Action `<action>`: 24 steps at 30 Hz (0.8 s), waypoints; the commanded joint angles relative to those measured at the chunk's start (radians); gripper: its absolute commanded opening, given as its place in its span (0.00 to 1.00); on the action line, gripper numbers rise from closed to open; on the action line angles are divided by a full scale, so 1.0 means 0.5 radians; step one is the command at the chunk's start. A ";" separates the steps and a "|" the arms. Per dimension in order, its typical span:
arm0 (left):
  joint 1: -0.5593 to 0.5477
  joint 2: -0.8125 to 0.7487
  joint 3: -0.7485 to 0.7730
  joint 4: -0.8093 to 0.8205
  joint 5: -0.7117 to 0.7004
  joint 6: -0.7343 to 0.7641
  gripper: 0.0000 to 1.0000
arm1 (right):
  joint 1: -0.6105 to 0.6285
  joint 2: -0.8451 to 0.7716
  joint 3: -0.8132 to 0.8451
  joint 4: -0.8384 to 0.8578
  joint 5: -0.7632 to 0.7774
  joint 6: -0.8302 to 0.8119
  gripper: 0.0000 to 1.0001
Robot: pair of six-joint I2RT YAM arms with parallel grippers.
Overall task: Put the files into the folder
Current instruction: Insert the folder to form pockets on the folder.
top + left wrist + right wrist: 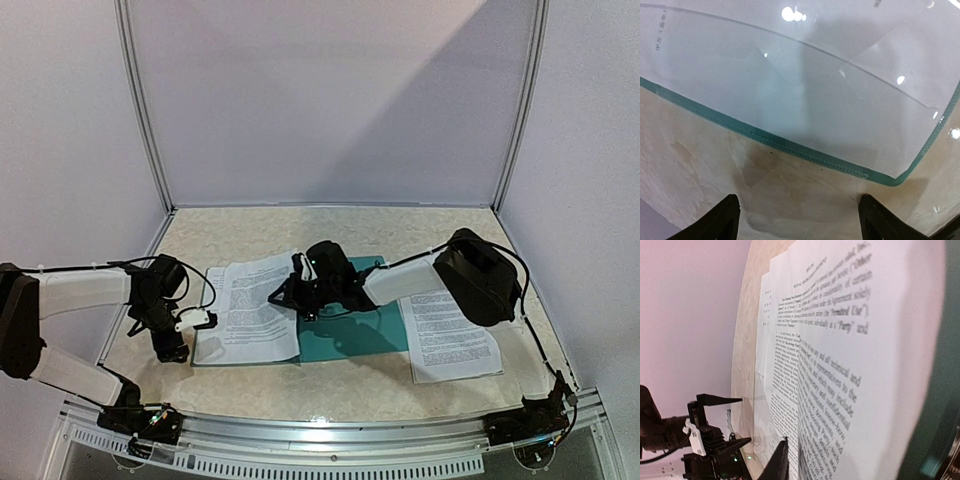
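Observation:
The teal folder (360, 335) lies open mid-table, its left half a clear flap. White printed sheets (255, 300) lie over that flap. My right gripper (292, 292) reaches left over the folder to the sheets' right edge. In the right wrist view one black finger (781, 460) presses against a lifted, curved sheet (850, 355); the sheet hides the other finger. My left gripper (172, 348) hangs open and empty by the folder's near-left corner. Its wrist view shows the teal rim (790, 147) just ahead of the fingers (715, 225), above bare table.
A second stack of printed sheets (452, 335) lies on the table right of the folder, partly under the right arm. Side walls and metal posts close the table in. A metal rail (330, 430) runs along the near edge.

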 commanded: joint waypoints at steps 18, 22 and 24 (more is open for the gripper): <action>-0.042 0.161 -0.071 0.376 -0.008 -0.013 0.84 | -0.014 0.190 0.349 -0.025 0.139 0.158 0.00; -0.042 0.180 -0.065 0.386 -0.014 -0.010 0.84 | 0.010 0.231 0.387 -0.089 0.074 0.196 0.00; -0.045 0.185 -0.065 0.392 -0.017 -0.003 0.84 | 0.016 0.230 0.403 -0.142 0.017 0.193 0.00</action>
